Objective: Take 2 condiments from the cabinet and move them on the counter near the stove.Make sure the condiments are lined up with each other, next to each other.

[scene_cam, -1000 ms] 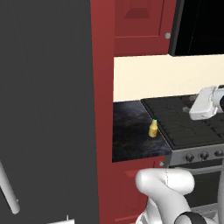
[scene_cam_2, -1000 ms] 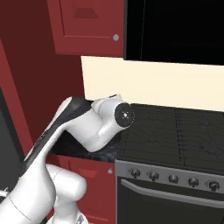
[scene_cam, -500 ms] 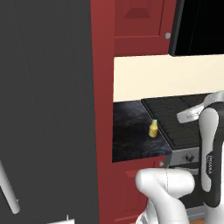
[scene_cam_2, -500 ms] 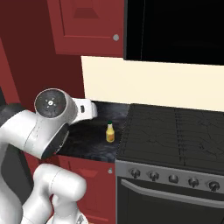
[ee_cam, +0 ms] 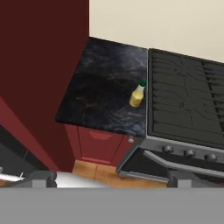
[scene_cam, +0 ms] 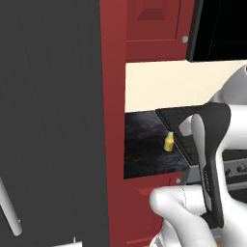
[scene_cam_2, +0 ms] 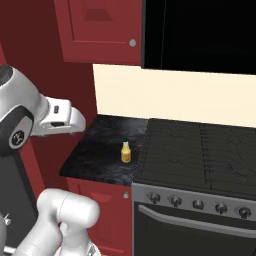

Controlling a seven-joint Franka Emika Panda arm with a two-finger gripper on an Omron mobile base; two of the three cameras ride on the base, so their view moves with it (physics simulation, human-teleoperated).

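One condiment, a small yellow bottle (scene_cam: pixel 169 142) (scene_cam_2: pixel 126 151) (ee_cam: pixel 137 95) with a dark green cap, stands upright on the black counter (scene_cam: pixel 144 149) (scene_cam_2: pixel 97 152) (ee_cam: pixel 103 87), close to the left edge of the stove (scene_cam_2: pixel 200 150) (ee_cam: pixel 188 100) (scene_cam: pixel 181 120). Higher up, the dark red cabinet (scene_cam: pixel 154 24) (scene_cam_2: pixel 97 27) has its panelled door closed. My gripper (ee_cam: pixel 112 178) is open and empty, its two dark tips wide apart, looking down on the counter from above and in front. The arm's white wrist (scene_cam_2: pixel 59 119) hangs left of the counter.
A black appliance (scene_cam_2: pixel 200 35) hangs above the stove. A tall red panel (scene_cam: pixel 112 120) and a dark grey surface (scene_cam: pixel 48 120) close off the left side. A red cabinet door sits under the counter, next to the oven front with knobs (scene_cam_2: pixel 195 202).
The arm has swung from over the stove to the left, uncovering the yellow bottle in the right base view. The bottle has stayed in place and the gripper stays open.
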